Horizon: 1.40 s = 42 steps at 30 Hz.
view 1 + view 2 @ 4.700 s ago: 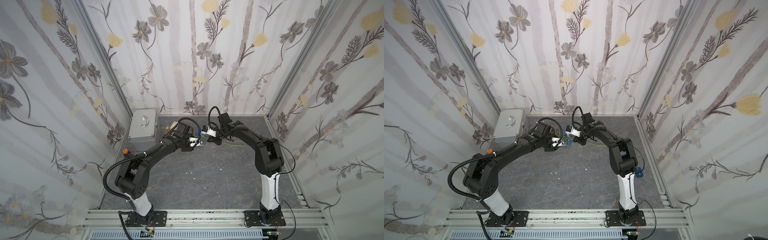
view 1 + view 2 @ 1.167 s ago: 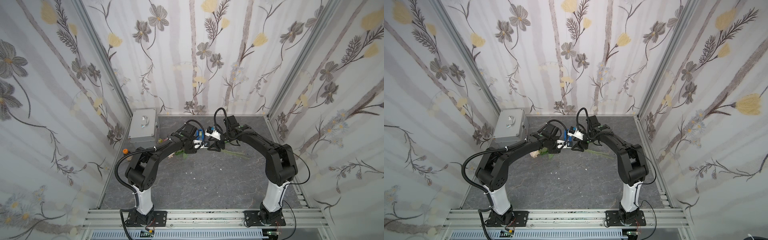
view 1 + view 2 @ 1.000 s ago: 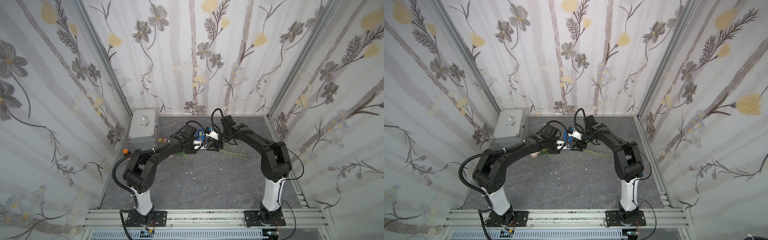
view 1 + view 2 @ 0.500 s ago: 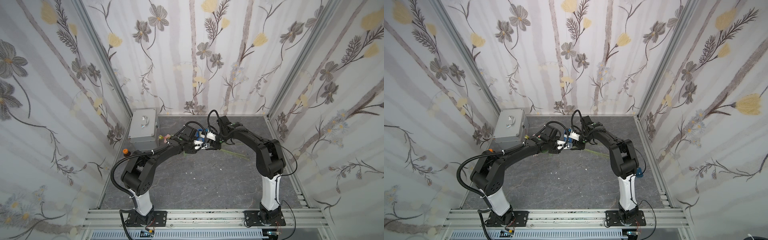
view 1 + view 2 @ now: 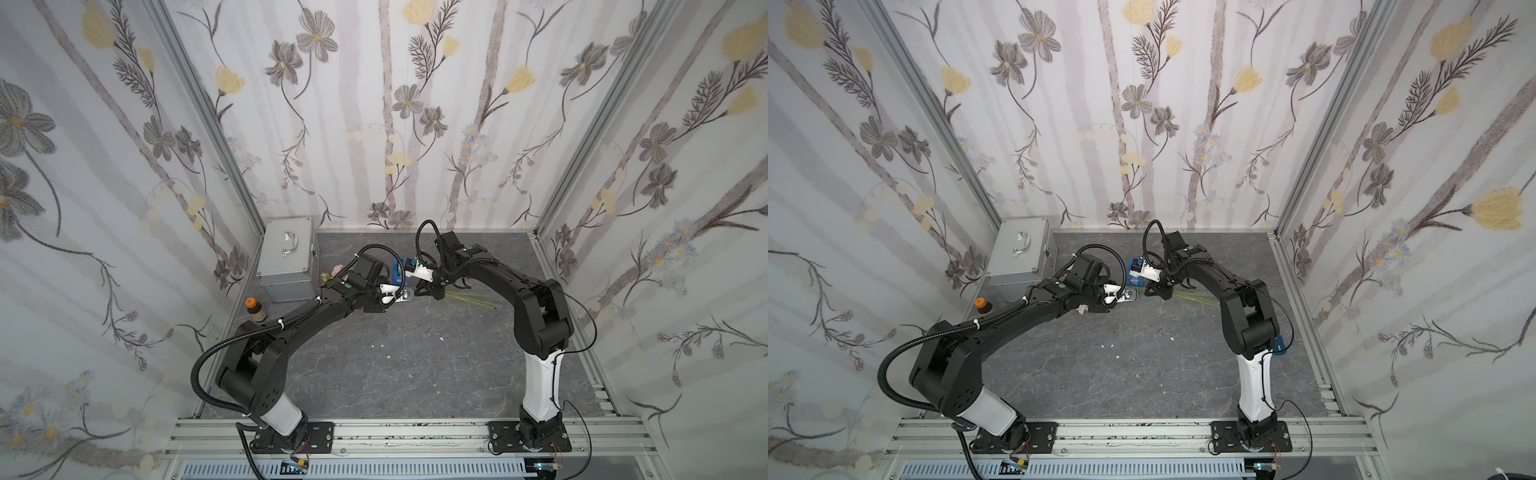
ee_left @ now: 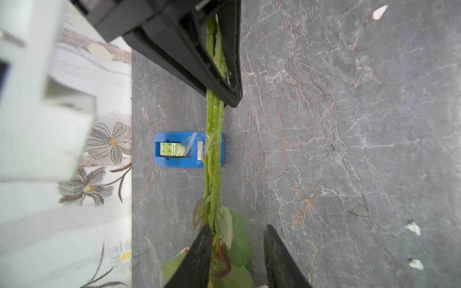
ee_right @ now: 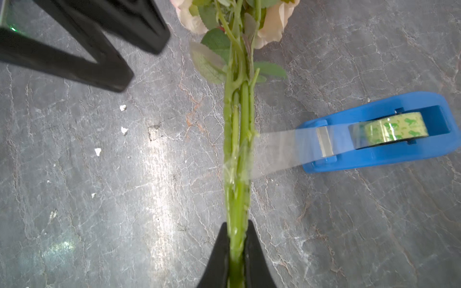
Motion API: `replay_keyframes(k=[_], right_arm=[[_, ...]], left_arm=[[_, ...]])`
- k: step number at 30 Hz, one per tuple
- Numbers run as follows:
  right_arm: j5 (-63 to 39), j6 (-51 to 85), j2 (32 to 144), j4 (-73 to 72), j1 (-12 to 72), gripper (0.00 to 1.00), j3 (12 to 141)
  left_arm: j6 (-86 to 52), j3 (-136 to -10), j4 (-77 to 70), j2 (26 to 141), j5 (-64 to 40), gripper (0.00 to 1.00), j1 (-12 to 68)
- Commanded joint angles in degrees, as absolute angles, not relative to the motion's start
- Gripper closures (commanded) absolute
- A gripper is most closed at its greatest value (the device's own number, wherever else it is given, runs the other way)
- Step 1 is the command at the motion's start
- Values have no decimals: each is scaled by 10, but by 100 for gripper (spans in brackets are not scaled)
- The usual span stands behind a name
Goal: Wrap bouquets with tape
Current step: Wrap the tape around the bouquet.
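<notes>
Pinches bouquet at bare lower stems w/ right gripper, fingers shut tight on the bunch. Holds it roughly level over grey table, w/ rose heads + leaves toward left gripper. Shows left gripper fingers spread apart, clamping nothing. Runs stems just beside one finger in left wrist view; can't tell if touching. Has clear tape strip stuck across stems approx mid-length, stretched straight back over cutter to pale-green roll, uncut. Seats roll in blue dispenser, standing on table beside stems. Puts dispenser btwn the two wrists, toward back wall, in both top views. Leaves stem ends poking out past right gripper.
</notes>
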<state>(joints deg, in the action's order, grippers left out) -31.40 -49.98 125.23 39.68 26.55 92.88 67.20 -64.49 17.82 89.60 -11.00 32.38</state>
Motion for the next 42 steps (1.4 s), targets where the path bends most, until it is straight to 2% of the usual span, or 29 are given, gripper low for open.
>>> replay_keyframes(k=[1,10,17,29,42], right_arm=[[-321,-523,1232,350,270,100,907],[-277,-530,1144,169,289,100,756],[-242,-556,1097,30,300,100,668],[-287,-650,1078,-73,301,100,590],[-322,-663,1079,-137,301,100,554]], left_arm=[[636,-635,192,870,-168,62,310],[588,-698,310,865,-262,56,274],[586,-819,464,957,-297,54,268],[617,-1042,609,1129,-282,54,276],[627,-1061,623,1184,-260,49,289]])
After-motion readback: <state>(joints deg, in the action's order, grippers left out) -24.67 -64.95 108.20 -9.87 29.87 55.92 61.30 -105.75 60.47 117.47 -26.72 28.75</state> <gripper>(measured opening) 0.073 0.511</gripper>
